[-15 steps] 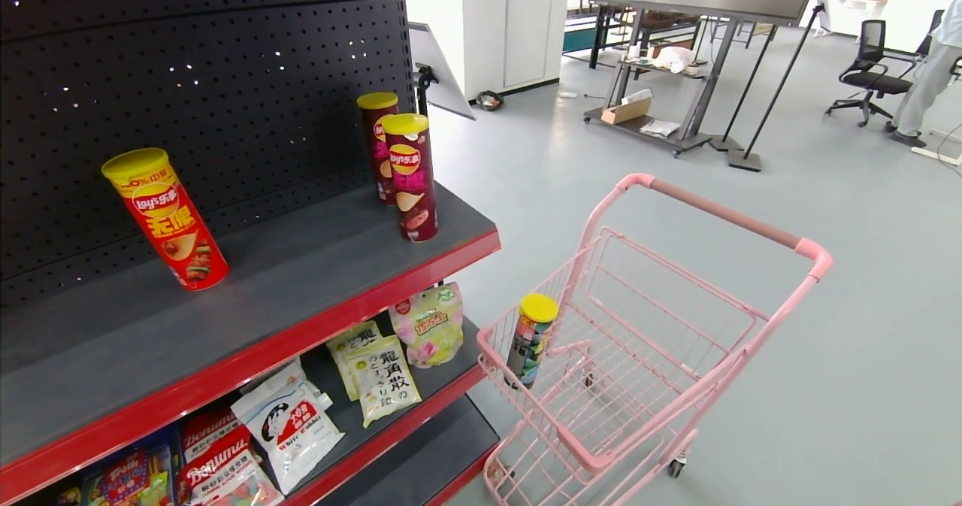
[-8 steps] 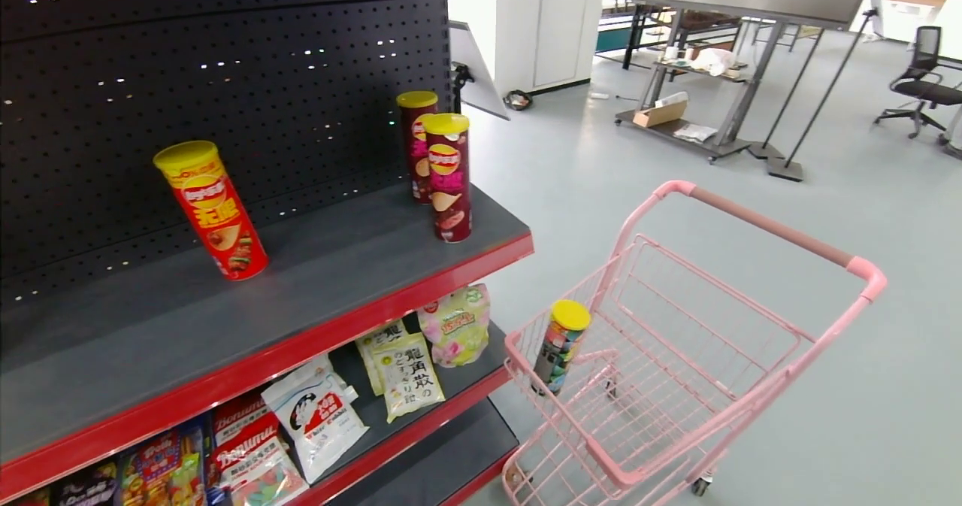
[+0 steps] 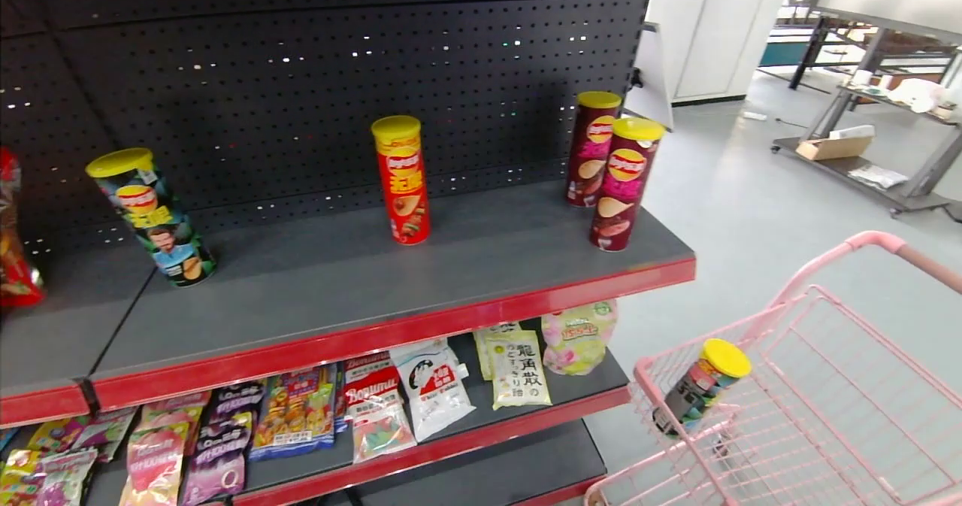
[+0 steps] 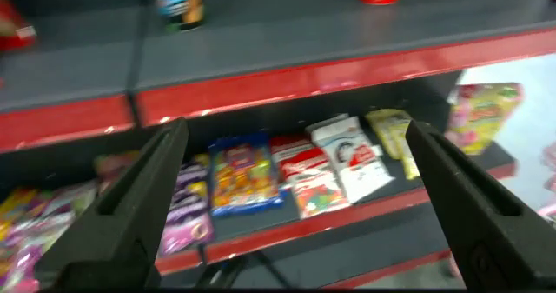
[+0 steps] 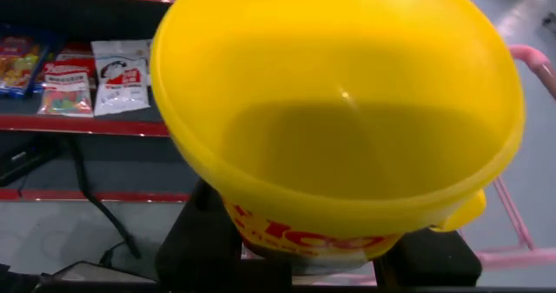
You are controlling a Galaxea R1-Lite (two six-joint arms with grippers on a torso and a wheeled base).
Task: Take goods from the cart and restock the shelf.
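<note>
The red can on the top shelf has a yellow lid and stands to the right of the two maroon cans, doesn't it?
Not quite. The head view shows the red can on the top shelf, yellow lid on, but it stands to the left of the two maroon cans, not the right.
</note>
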